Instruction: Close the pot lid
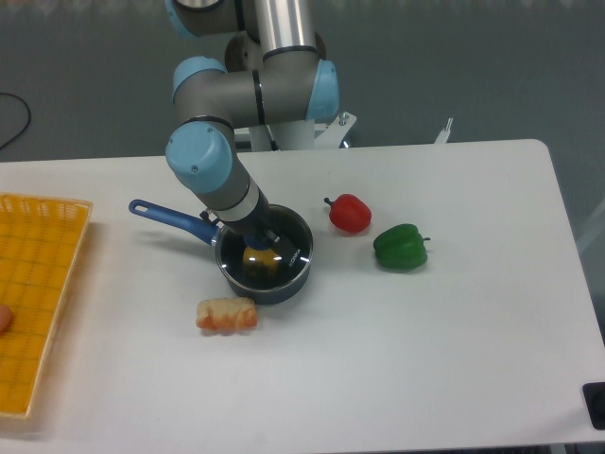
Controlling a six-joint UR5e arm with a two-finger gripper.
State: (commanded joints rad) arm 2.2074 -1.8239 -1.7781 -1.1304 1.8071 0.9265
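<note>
The pot (264,257) sits on the white desk (406,350), left of the middle; it is small, round & dark, w/ a long blue handle (170,217) going out to the upper left. The lid (284,248) looks to be lying on top of the pot; a thin shiny rim shows round the edge & you can see thru the glass to smth yellow (259,259) inside. A bit of blue shows by the yellow thing, maybe the lid's knob, but it is too small to be sure.

The robot arm (213,170) comes down from the back & bends over the pot; the tool (261,248) is right at the middle of the lid, low down on it. The tool's tips are mostly hidden by the arm & the dark pot, so I can't tell how far apart they are, or if they have hold of the knob.

A red pepper (350,213) lies just right of the pot, not touching; a green pepper (400,246) lies near it, further right. A bread-like roll (226,314) lies on the desk just in front of the pot. A yellow tray (38,284) sits at the far left edge, well apart from the pot.
</note>
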